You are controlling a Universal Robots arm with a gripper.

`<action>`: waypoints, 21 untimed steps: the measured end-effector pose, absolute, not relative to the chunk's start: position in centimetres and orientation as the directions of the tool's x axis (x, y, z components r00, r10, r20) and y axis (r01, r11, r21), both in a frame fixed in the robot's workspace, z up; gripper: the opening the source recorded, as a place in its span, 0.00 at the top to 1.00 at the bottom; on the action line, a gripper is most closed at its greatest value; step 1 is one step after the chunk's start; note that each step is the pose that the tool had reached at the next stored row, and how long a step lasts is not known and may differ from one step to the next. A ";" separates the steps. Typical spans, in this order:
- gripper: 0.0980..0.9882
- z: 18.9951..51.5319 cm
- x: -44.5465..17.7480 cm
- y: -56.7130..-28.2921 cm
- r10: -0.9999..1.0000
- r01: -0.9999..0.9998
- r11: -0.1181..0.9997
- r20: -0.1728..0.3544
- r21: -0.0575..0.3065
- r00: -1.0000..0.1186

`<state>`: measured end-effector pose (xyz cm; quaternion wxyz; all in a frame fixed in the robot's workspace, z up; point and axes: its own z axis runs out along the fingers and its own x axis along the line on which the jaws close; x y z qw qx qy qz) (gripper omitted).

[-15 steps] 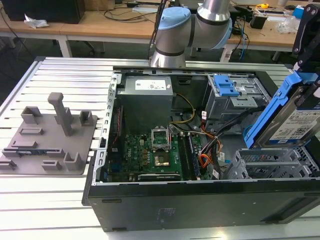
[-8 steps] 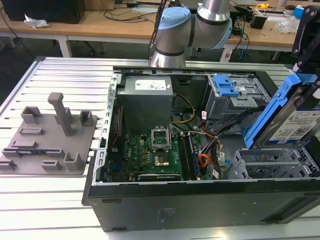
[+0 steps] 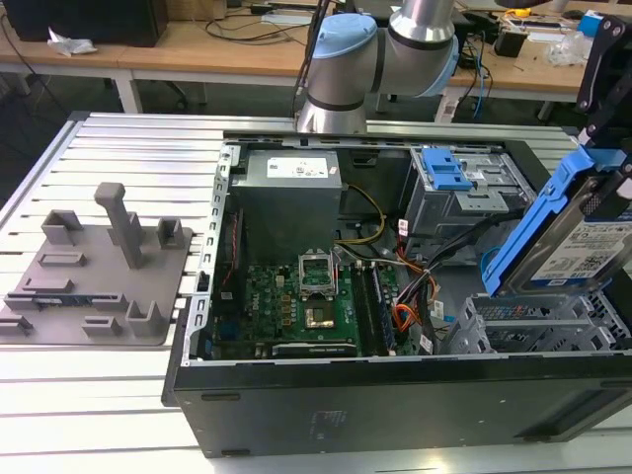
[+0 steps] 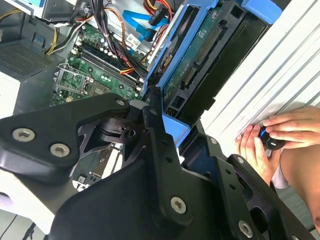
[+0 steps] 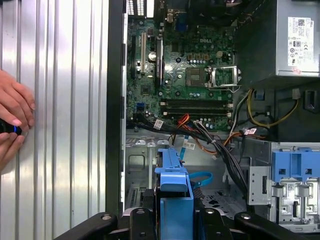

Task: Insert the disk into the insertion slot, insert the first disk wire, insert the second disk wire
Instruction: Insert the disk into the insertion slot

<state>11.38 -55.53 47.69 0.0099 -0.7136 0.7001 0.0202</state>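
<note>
The gripper (image 3: 600,133) was closed on the blue frame of the disk (image 3: 583,232), and in the first wrist view its fingers (image 5: 148,215) pressed this frame from both sides. In the exterior view the disk hung tilted at about three o'clock of the open computer case (image 3: 346,415), just above the insertion slot (image 3: 523,326) at about four o'clock, and it was not yet inside. I judged the tilt to be the main danger: a corner of the frame could catch on the rim of the slot and jam, or turn in the grip. The second disk wire (image 5: 200,178) made a loop close to the disk's lower end, and a dark cable bundle (image 5: 225,155) ran beside it, so either could be pinched under the disk.
</note>
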 end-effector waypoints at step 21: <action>0.70 46.0 11.5 -55.6 -0.999 -1.000 -0.019 -0.043 0.014 0.018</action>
